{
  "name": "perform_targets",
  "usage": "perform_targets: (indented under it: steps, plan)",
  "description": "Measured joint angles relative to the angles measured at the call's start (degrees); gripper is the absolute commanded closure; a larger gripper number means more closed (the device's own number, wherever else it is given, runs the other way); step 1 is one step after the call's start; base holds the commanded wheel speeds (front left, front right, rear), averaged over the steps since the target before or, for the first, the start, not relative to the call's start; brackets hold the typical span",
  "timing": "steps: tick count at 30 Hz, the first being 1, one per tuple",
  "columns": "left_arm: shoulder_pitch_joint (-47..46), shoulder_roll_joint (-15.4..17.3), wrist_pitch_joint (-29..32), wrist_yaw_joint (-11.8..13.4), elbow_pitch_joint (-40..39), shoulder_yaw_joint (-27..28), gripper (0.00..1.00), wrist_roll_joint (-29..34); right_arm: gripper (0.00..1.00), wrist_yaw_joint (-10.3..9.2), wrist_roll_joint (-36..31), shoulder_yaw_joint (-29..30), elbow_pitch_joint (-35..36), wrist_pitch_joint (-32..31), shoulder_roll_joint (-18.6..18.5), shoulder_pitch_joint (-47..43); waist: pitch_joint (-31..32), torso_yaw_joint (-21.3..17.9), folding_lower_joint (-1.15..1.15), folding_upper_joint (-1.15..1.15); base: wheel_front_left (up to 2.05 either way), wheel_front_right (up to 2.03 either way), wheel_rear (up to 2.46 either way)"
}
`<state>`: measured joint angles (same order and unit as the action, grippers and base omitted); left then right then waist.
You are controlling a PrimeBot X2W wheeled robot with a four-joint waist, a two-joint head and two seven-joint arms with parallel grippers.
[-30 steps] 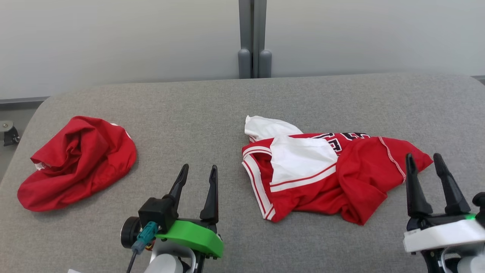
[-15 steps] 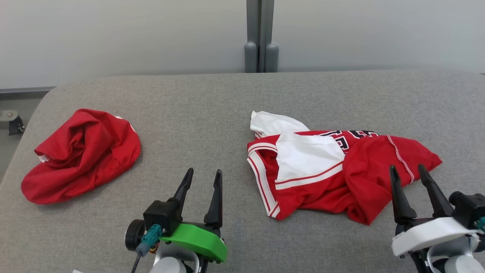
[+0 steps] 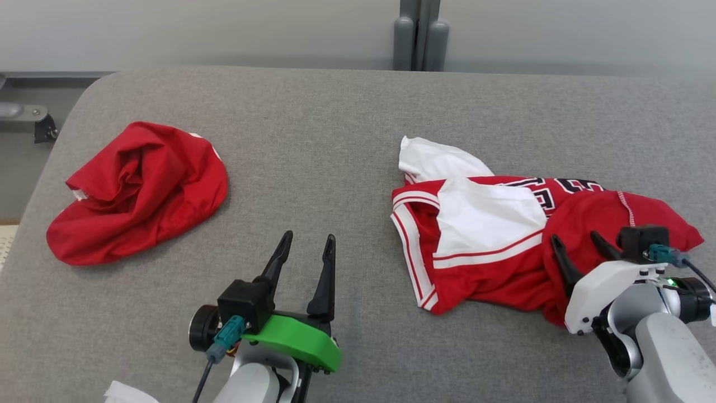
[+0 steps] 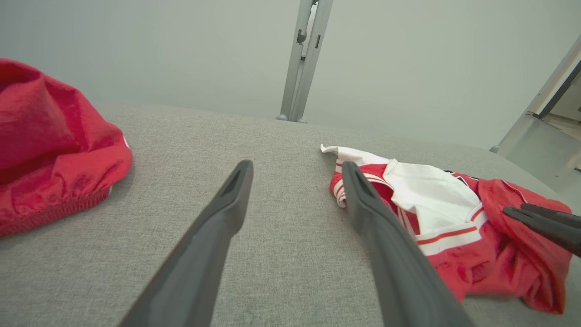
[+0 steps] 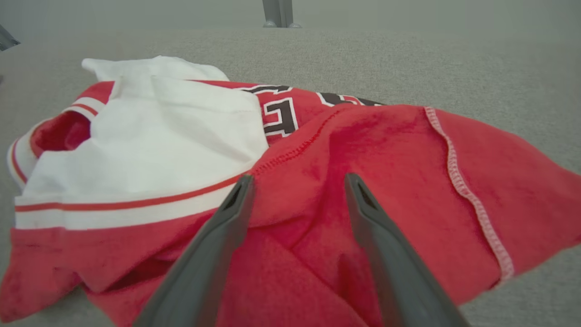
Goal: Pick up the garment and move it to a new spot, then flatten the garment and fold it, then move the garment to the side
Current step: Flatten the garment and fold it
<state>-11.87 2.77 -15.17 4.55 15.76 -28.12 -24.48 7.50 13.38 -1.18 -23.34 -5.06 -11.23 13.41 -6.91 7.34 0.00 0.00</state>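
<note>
Barely begun, by the look of it. The red-and-white jersey (image 3: 492, 263) lies crumpled on the grey padded table (image 3: 335, 112), toward 3 o'clock in the head view. Its white panel (image 3: 486, 218) is flopped over the red body and its black lettering (image 3: 551, 193) is half hidden near its 1 o'clock corner — not lifted, not flattened, not folded.

The right gripper (image 3: 575, 242) hangs at the jersey's 4 o'clock side, its fingers (image 5: 213, 245) spread wide over a red fold. The right wrist view shows cloth between and beneath them with nothing pinched (whether the tips touch the fabric I cannot tell). The left gripper (image 3: 309, 240) stands at 6 o'clock, likewise spread and empty, over bare table. A red bundled garment (image 3: 140, 190) sits well apart at 9 o'clock.

So every stage is left to do — pick-up and move, flattening, fold, shift to the side. The first grasp seems to be the step in hand.
</note>
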Motion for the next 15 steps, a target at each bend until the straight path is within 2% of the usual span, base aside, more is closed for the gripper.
perform_targets:
  steps: [6,7,15]
  plan:
    - [-0.42,0.00,0.00,0.00,0.20,-0.02,0.00,-0.01,0.00,0.00,0.57,0.75,-5.67,-0.38,0.33,3.55,-1.34,2.51,0.00,0.00,0.00,0.00,0.00]
    - [-0.43,0.00,0.00,0.00,0.21,-0.03,0.00,-0.02,1.00,0.00,0.69,0.68,-6.11,-0.24,0.31,3.82,-1.44,2.78,0.00,0.00,0.00,0.00,0.00]
    - [-0.43,0.00,-0.01,0.07,0.55,-0.71,0.00,-0.47,1.00,0.00,5.49,-2.23,-4.52,6.56,-0.18,6.90,-0.51,4.00,0.00,0.00,0.00,0.00,0.00]
